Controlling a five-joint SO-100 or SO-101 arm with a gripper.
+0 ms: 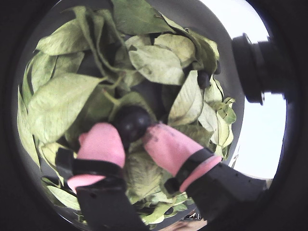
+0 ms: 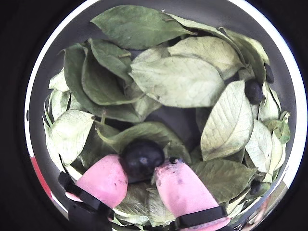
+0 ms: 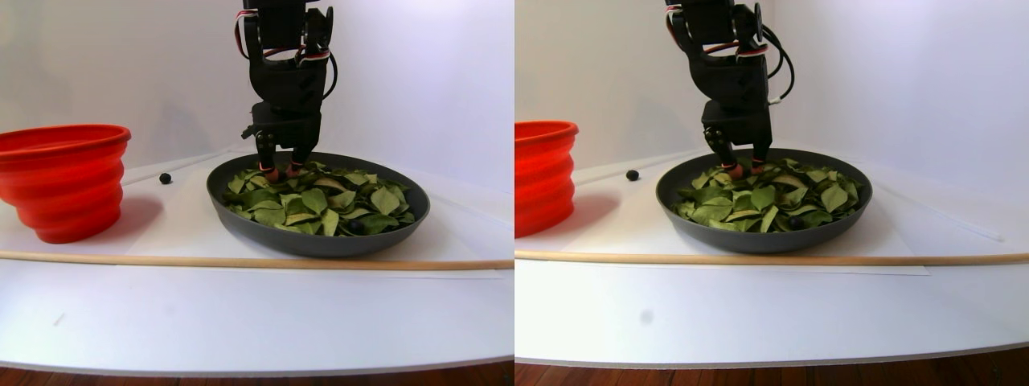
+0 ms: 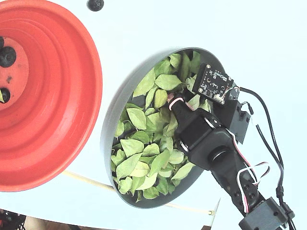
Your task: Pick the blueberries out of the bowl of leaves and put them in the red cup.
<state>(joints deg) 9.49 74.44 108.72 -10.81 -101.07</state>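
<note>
Pink-padded fingertips [image 2: 180, 185] of the black two-finger gripper [image 2: 143, 179] are pinching a small round dark blue-black blueberry [image 2: 142, 157] between them, down among the many oval green leaves [image 2: 178, 79] that are filling the round, shallow dark grey bowl [image 3: 321, 241]. In both wrist views the berry is sitting squarely between the pads, touching each. Another dark berry [image 2: 253, 91] is lying partly tucked under leaves near the bowl's right side in a wrist view. The large red-orange ribbed plastic cup [image 3: 64, 181] is standing on the white worktop [image 3: 241, 314] to the bowl's left in the stereo pair view, apart from it. In the fixed view, dark berries [image 4: 7, 56] are resting on the cup's paler bottom, and a stray berry [image 4: 95, 4] is lying on the worktop beside the cup.
</note>
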